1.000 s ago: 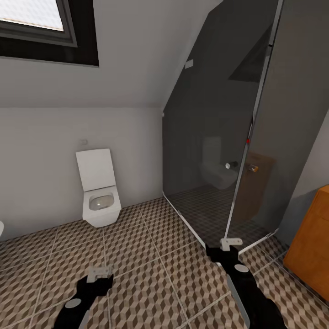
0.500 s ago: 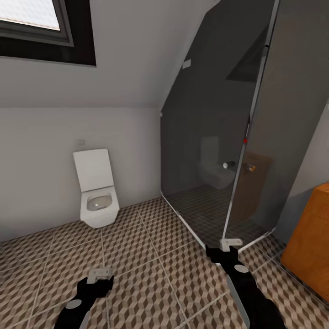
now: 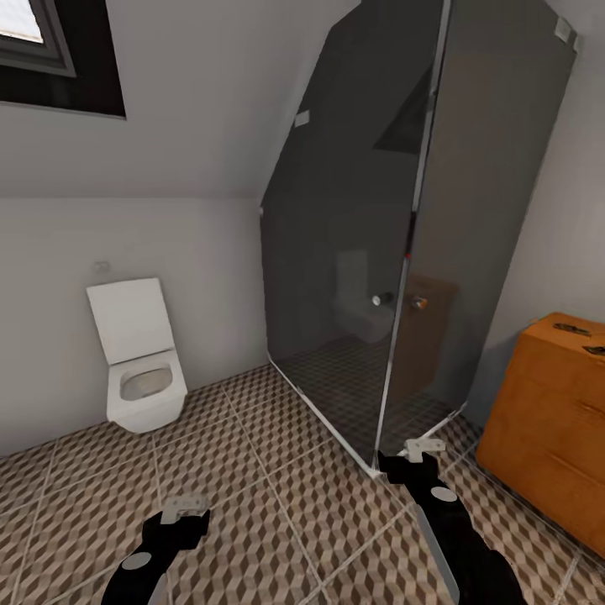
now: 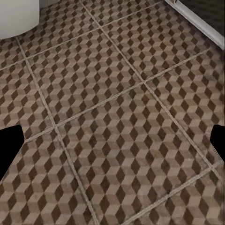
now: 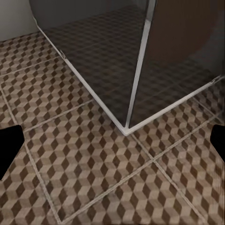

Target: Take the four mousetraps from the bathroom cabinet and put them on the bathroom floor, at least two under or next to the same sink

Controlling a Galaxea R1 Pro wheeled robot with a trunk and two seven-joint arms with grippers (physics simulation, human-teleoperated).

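The orange-brown cabinet [image 3: 542, 420] stands at the right of the head view, past the shower corner. On its top lie two tiny flat mousetraps [image 3: 574, 326] [image 3: 594, 349] with dark parts. Cube-patterned bathroom floor [image 3: 252, 470] spreads in front of me. My left gripper [image 3: 185, 507] hangs low over the tiles, open and holding nothing; its view shows bare floor [image 4: 117, 117] between the wide-apart fingertips [image 4: 9, 150]. My right gripper [image 3: 424, 447] is open too, near the shower's corner post [image 5: 138, 79]. The sink is out of view.
Dark tinted glass shower panels [image 3: 361, 252] rise in the middle, with a pale sill along the floor [image 5: 89, 93]. A white toilet [image 3: 139, 370] with its lid up stands against the left wall. A dark-framed window [image 3: 50, 59] is at top left.
The whole head view has swung to the right: the toilet and shower sit further left and more of the cabinet, with its top, has come into view. Both arms hold the same pose.
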